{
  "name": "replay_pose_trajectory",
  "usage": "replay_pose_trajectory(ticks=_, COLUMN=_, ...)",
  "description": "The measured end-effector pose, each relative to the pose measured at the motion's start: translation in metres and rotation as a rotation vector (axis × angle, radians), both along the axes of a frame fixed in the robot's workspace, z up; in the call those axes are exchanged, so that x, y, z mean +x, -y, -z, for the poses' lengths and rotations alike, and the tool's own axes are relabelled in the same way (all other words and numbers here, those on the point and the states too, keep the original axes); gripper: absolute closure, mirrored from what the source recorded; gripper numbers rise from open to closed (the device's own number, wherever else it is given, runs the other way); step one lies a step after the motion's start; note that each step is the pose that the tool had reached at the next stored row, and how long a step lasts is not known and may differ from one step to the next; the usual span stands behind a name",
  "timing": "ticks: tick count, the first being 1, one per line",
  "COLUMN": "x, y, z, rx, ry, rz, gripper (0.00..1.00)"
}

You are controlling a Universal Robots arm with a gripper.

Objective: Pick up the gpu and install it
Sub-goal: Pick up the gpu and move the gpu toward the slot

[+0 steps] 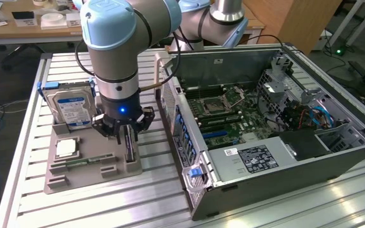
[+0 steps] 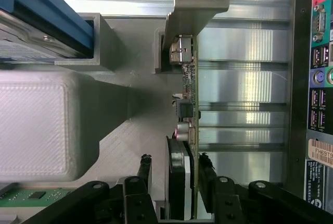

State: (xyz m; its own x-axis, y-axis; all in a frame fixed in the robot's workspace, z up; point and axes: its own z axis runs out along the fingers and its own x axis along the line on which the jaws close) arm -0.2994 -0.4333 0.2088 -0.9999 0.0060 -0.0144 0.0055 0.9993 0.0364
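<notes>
The gpu [image 1: 130, 154] stands on edge in a narrow slot of the grey holder [image 1: 74, 183], its silver end bracket [image 2: 190, 5] at the end far from the wrist. Stood this way, both faces are exposed for a side-on grip.

The pincer [image 1: 127, 137] is low over the card, and in the wrist view its fingers [image 2: 144, 164] straddle the fan end. They are apart: one sits close against the board, while a gap shows between the other and the fan, so the card looks bracketed rather than clamped.

The same holder carries the hard drive [image 1: 70, 109] upright and a memory stick [image 1: 81, 161] lying flat, each in its own recess and well apart from the card.

Just beside the holder on the slatted tabletop [image 1: 106, 209] lies the computer case [image 1: 334, 152]. Its side is open, so the motherboard [image 1: 227, 118] faces upward.
</notes>
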Motion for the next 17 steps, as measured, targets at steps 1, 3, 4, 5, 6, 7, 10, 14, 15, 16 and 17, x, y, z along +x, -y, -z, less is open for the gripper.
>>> replay_pose_trajectory(ticks=1, x=0.0, y=0.0, z=0.0, rx=0.0, ry=0.0, rz=0.0, gripper=0.52)
replay_pose_trajectory(ticks=3, x=0.0, y=0.0, z=0.0, rx=0.0, ry=0.0, rz=0.0, gripper=0.54)
replay_pose_trajectory(ticks=4, x=0.0, y=0.0, z=0.0001, rx=0.0, ry=0.0, rz=0.0, gripper=0.6)
replay_pose_trajectory(ticks=5, x=0.0, y=0.0, z=0.0001, rx=0.0, ry=0.0, rz=0.0, gripper=0.6)
replay_pose_trajectory(ticks=6, x=0.0, y=0.0, z=0.0001, rx=0.0, ry=0.0, rz=0.0, gripper=0.66)
replay_pose_trajectory(ticks=7, x=0.0001, y=0.0, z=0.0002, rx=0.0, ry=0.0001, rz=0.0, gripper=0.66)
replay_pose_trajectory(ticks=10, x=0.0004, y=0.0, z=0.0003, rx=0.0, ry=0.0, rz=0.0, gripper=0.72)
replay_pose_trajectory(ticks=14, x=0.0008, y=0.0, z=0.0006, rx=-0.0001, ry=-0.0002, rz=0.0, gripper=0.72)
replay_pose_trajectory(ticks=15, x=0.0009, y=0.0, z=0.0007, rx=-0.0002, ry=-0.0002, rz=0.0, gripper=0.72)
replay_pose_trajectory(ticks=16, x=0.001, y=0.0, z=0.0007, rx=-0.0002, ry=-0.0003, rz=0.0, gripper=0.72)
replay_pose_trajectory(ticks=17, x=0.001, y=0.0, z=0.0007, rx=-0.0002, ry=-0.0003, rz=0.0, gripper=0.72)
